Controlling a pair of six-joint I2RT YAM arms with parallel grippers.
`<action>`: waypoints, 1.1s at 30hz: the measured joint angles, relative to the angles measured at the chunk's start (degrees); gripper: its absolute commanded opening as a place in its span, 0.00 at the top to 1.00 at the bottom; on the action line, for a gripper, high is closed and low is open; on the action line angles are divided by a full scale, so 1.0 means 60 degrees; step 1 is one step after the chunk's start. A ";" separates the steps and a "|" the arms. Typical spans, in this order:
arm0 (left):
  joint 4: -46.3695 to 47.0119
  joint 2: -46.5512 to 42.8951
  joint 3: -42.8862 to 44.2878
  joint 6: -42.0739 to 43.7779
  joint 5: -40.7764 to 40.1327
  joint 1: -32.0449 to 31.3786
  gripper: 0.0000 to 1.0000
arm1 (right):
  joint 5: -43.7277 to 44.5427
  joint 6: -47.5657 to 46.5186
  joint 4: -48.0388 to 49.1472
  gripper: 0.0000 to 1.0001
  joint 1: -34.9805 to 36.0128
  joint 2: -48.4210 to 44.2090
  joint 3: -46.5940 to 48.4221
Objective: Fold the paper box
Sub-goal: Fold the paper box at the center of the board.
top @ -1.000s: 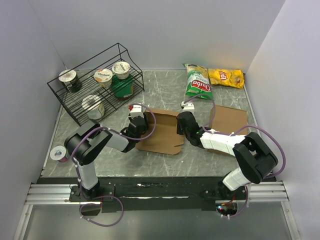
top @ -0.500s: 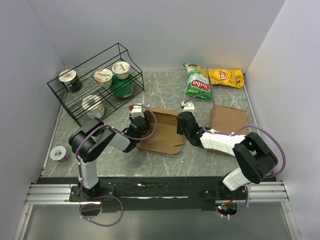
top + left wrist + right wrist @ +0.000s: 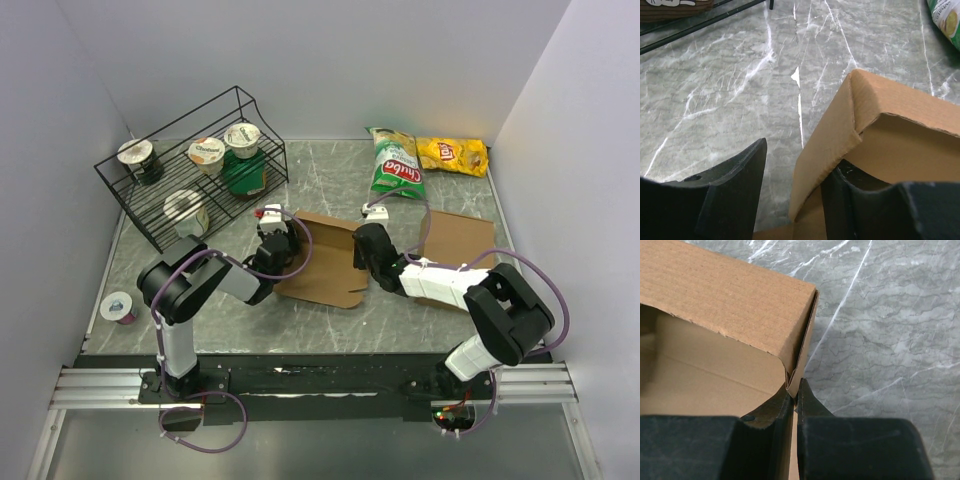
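Your left claw (image 3: 273, 238) has edged farther and loosened, open astride the left wall of the paper box (image 3: 325, 265) in the middle of the table (image 3: 330, 180). Your right claw (image 3: 361, 254) clamps the right wall, so both walls stand.

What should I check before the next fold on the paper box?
1. Grip of right claw on the paper box, right wall: ok, shut on it.
2. Grip of left claw on the left wall: not ok; open, wall between its fingers.
3. Box corner by right claw standing upright: ok.
4. Near flap folded up: not ok; it lies flat.
5. Plain cardboard slab apart from the box: ok.
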 measured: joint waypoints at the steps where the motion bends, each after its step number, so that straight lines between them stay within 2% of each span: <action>1: 0.0025 0.0000 0.0000 0.0007 0.0022 0.0011 0.51 | -0.0004 0.0000 0.0000 1.00 0.0000 0.0022 0.0004; 7: 0.0076 0.0000 0.0000 0.0055 0.0215 0.0087 0.51 | -0.0011 0.0007 0.0007 1.00 0.0000 0.0047 0.0007; 11: 0.0171 0.0004 0.0000 0.0138 0.0481 0.0142 0.64 | -0.0022 0.0018 0.0015 1.00 0.0000 0.0051 0.0011; 16: 0.0215 0.0000 0.0015 0.0211 0.0703 0.0142 0.75 | -0.0040 0.0033 0.0011 1.00 0.0018 0.0066 0.0015; 19: 0.0127 0.0000 0.0120 0.0219 0.0696 0.0138 0.90 | -0.0040 0.0036 0.0040 1.00 0.0044 0.0069 0.0026; 22: -0.0251 0.0004 0.0255 0.0211 0.0539 0.0117 0.99 | 0.0018 0.0015 0.0106 1.00 0.0044 0.0069 0.0076; 29: -0.1133 -0.0047 0.0426 -0.0124 -0.0124 -0.0022 0.98 | 0.0000 -0.0011 0.0120 1.00 0.0102 0.0087 0.0120; 33: -0.1220 -0.0091 0.0426 -0.0091 -0.0211 -0.0055 0.88 | -0.0007 -0.0011 0.0127 1.00 0.0120 0.0087 0.0120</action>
